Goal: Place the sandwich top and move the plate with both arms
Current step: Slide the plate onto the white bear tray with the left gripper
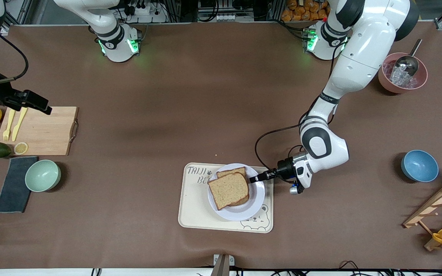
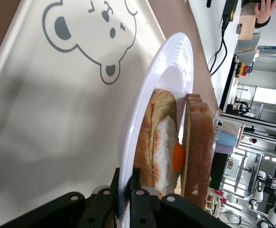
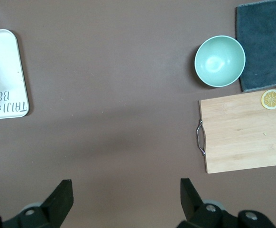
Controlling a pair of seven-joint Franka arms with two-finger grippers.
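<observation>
My left gripper [image 1: 254, 178] is pinched on the rim of the plate [image 1: 254, 205] held above the bear-print tray [image 1: 190, 214], sandwich top [image 1: 228, 189] loosely stacked just past my fingertips, likely to slide if tilted, while my right gripper [image 3: 126, 199] waits open.

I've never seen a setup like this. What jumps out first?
The sandwich on the plate, held above a bear-print tray near the front camera. The left gripper is clamped on the plate's rim. The right gripper hangs open above bare table, waiting, beside the cutting board.
</observation>
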